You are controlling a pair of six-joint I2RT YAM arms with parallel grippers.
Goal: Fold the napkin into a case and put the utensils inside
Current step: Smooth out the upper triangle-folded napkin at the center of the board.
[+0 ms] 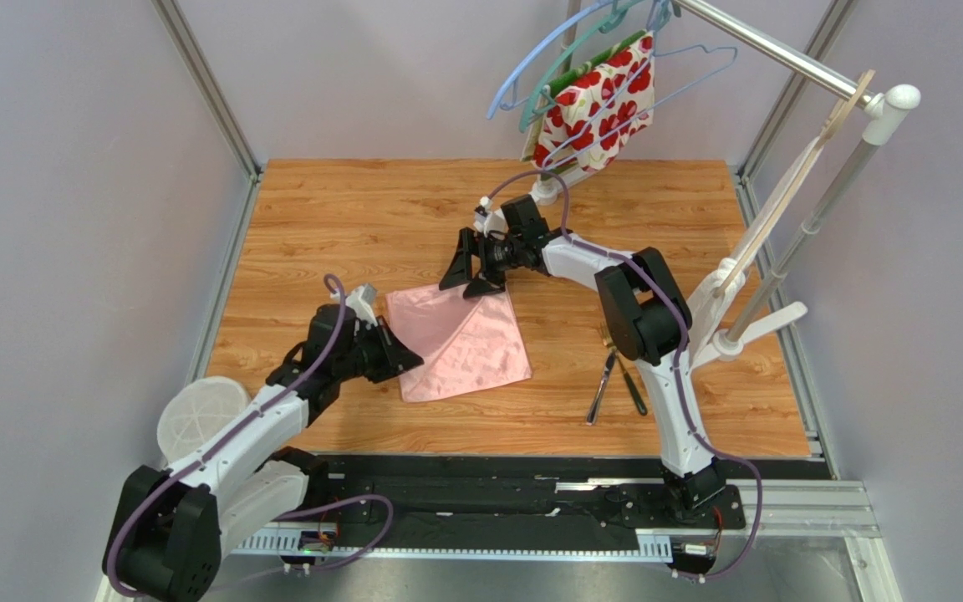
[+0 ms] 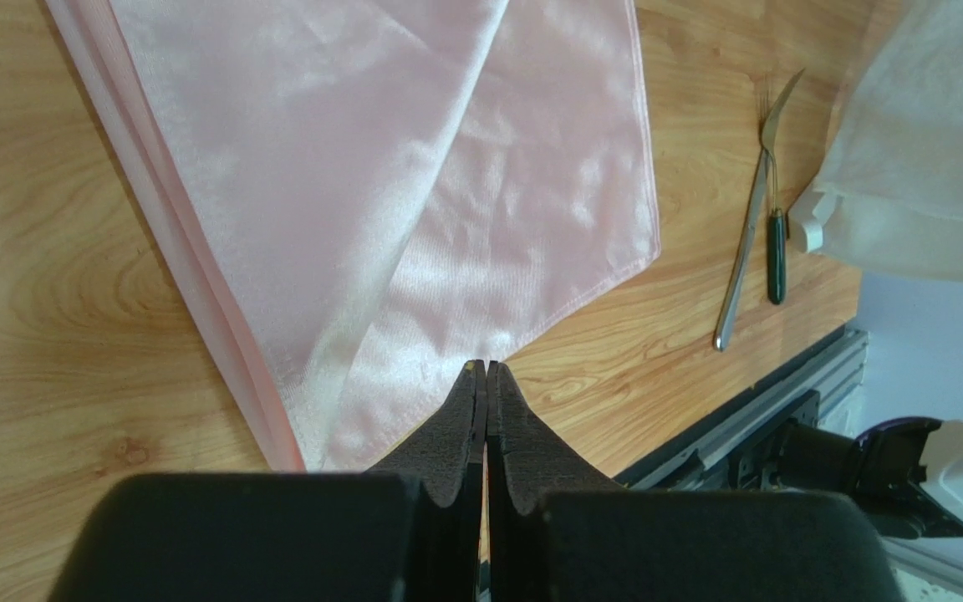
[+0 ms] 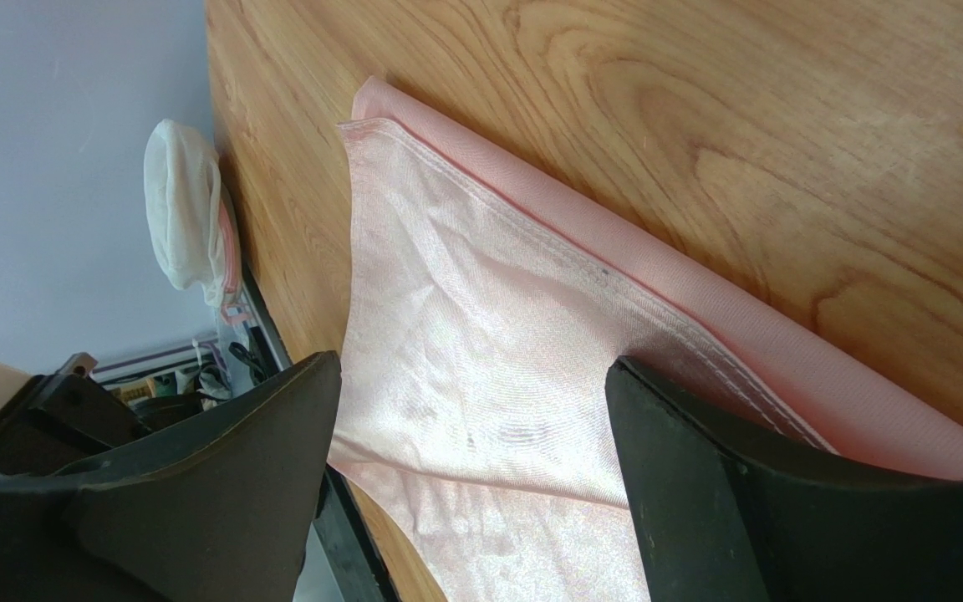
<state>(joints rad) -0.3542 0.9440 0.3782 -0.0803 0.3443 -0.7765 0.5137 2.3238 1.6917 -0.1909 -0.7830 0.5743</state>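
— In the middle of the frame, what lies on the wooden counter (image 1: 361,226)?
— A plain light-pink shiny cloth napkin (image 1: 462,341), folded. The left tool (image 1: 411,361) is shut at its left edge; the right tool (image 1: 480,279) gapes wide over its upper corner, gripping nothing. Two slim utensils (image 1: 612,383) lie right of it.

Folded napkin (image 1: 462,345) — utensils (image 1: 602,384) lie near its right side.

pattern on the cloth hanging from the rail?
The hanging cloth is white with big red flowers; top external view shows it best.
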